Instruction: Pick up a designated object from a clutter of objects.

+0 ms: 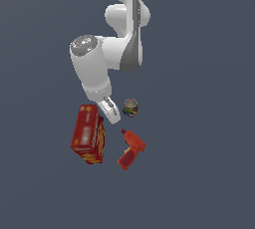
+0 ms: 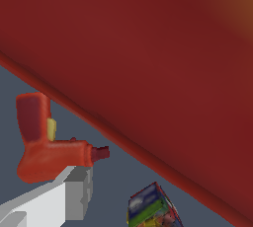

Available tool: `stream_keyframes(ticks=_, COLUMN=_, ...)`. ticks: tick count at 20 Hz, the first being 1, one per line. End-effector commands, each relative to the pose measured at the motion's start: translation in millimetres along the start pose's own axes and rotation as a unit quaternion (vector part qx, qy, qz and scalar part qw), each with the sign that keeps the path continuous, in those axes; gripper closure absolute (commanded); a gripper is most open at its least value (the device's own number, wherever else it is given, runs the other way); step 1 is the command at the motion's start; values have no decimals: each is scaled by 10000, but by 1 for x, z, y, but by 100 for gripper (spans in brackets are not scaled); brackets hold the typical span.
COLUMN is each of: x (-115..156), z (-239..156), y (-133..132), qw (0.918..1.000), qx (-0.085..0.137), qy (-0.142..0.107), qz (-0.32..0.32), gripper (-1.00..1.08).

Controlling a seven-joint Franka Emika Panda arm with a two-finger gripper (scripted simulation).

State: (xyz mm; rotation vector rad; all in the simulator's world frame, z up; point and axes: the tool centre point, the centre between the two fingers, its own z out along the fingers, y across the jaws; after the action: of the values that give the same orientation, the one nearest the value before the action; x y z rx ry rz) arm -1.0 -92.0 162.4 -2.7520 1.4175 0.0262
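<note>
The designated object, the dark maroon ball, shows in neither view. Of the clutter of objects I see a red Cheez-It box [image 1: 88, 134] lying on the floor. A red-orange drill-shaped thing [image 1: 131, 149] lies on the exterior view's right of it. A small multicoloured object [image 1: 130, 107] sits behind the drill. My gripper [image 1: 109, 112] hangs low beside the box's far upper corner, between the box and the multicoloured object. In the wrist view the box [image 2: 148, 63] fills most of the picture. One grey finger [image 2: 64, 199] shows there near the drill [image 2: 44, 147] and the multicoloured object [image 2: 150, 210]. The jaws' gap is not visible.
The flat dark grey floor [image 1: 199, 173] spreads around the small cluster. The white arm [image 1: 99, 58] comes down from above and covers the ground just behind the box.
</note>
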Motion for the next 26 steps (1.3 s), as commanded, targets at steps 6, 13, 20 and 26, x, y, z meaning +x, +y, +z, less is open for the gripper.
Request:
stream_keyframes(ticks=6, x=14, z=35, y=23, qw=9920, qx=-36, qy=61, qz=1259, gripper=-92)
stream_keyframes(ticks=13, x=25, z=62, y=45, qw=9736, qx=-72, qy=139, qz=2276, gripper=-92)
stream_keyframes(ticks=20, x=30, z=78, y=59, qw=9574, qx=-94, qy=200, qz=2878, gripper=-92)
stream_keyframes(ticks=26, x=32, z=83, y=64, qw=9513, qx=-101, qy=222, qz=3072, gripper=-92)
